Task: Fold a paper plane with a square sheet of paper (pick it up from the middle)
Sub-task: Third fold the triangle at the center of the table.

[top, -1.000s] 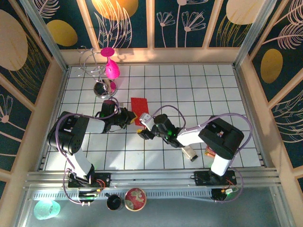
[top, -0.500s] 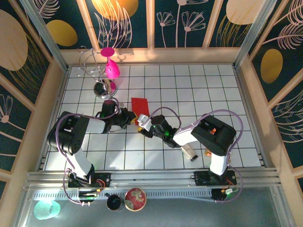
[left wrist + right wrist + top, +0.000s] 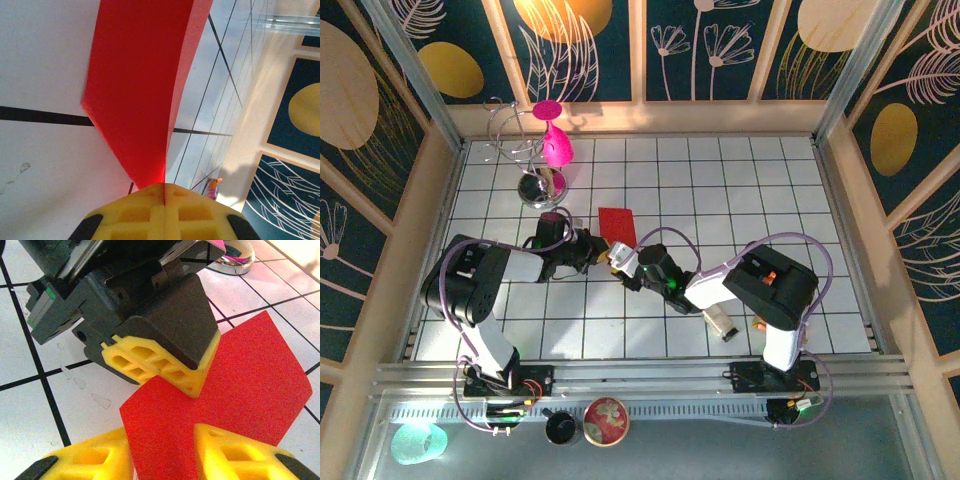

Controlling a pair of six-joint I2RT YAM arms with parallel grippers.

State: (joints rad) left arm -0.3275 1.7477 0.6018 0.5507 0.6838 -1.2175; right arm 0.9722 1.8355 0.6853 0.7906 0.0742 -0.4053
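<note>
The square sheet of paper [image 3: 617,222], bright red and folded into a broad rectangle, lies on the white tiled floor with its near end lifted. My left gripper [image 3: 597,249] is shut on that end, and the paper [image 3: 140,85] rises out of its yellow pads [image 3: 164,187]. My right gripper [image 3: 621,260] comes from the right. Its two yellow fingers stand apart on either side of the paper's near edge [image 3: 250,375], right below the left gripper's yellow fingers [image 3: 165,365]. The right gripper [image 3: 162,442] has a gap at each pad. The paper plane is not formed.
A magenta goblet [image 3: 556,145] hangs on a wire stand with a chrome base [image 3: 538,187] at the back left. A snack packet [image 3: 761,322] and a small pale object [image 3: 723,323] lie by the right arm. Wooden walls ring the tiled floor.
My right gripper has slid left to the paper's near end and its fingers have come closer together. The left gripper holds the paper as before.
</note>
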